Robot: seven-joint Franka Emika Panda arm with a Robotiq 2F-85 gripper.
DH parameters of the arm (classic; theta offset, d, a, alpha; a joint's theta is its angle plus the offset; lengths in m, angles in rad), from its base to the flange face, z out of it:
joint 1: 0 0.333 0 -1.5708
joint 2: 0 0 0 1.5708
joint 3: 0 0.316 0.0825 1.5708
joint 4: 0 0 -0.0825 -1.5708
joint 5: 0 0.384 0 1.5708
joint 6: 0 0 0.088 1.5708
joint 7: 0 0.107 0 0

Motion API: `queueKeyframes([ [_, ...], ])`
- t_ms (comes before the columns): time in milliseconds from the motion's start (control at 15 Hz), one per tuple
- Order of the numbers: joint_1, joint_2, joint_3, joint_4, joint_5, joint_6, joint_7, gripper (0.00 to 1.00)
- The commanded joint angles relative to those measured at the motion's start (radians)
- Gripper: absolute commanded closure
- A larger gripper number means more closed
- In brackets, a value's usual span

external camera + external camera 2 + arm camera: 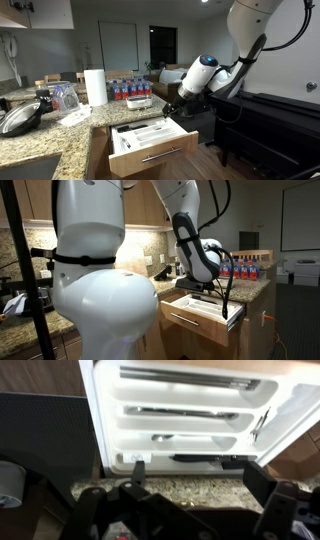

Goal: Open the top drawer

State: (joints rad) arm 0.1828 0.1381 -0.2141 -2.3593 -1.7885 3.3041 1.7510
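Observation:
The top drawer (152,156) is pulled out from under the granite counter. Its light-wood front carries a slim silver bar handle (161,155), and a white cutlery tray (148,131) lies inside. It also shows in an exterior view (207,316). In the wrist view the cutlery tray (180,410) fills the upper part, with cutlery in its compartments. My gripper (172,103) hovers above the counter edge just behind the open drawer. It also shows in an exterior view (190,280). In the wrist view my gripper (195,475) is open and empty, with its fingers spread wide over the granite.
A paper towel roll (96,86), a pack of water bottles (130,90), a plastic container (64,96) and a dark pan (20,118) stand on the granite counter (60,138). A dark piano-like unit (275,115) stands beside the drawer. The robot's white base (100,290) blocks much of an exterior view.

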Motion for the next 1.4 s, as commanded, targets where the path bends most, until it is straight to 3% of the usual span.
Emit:
queueKeyframes([
  [0, -0.096, 0.076, 0.066, -0.092, 0.170, -0.044, -0.172, 0.00],
  [67, 0.000, 0.112, -0.027, -0.075, 0.079, -0.040, -0.053, 0.00],
  [333, 0.018, 0.156, -0.027, -0.118, 0.110, -0.029, -0.107, 0.00],
  [800, 0.169, 0.074, -0.020, -0.175, 0.136, -0.103, -0.121, 0.00],
  [1067, 0.237, -0.085, -0.018, -0.262, 0.196, -0.209, -0.161, 0.00],
  [1333, 0.257, -0.273, -0.011, -0.328, 0.282, -0.320, -0.238, 0.00],
])
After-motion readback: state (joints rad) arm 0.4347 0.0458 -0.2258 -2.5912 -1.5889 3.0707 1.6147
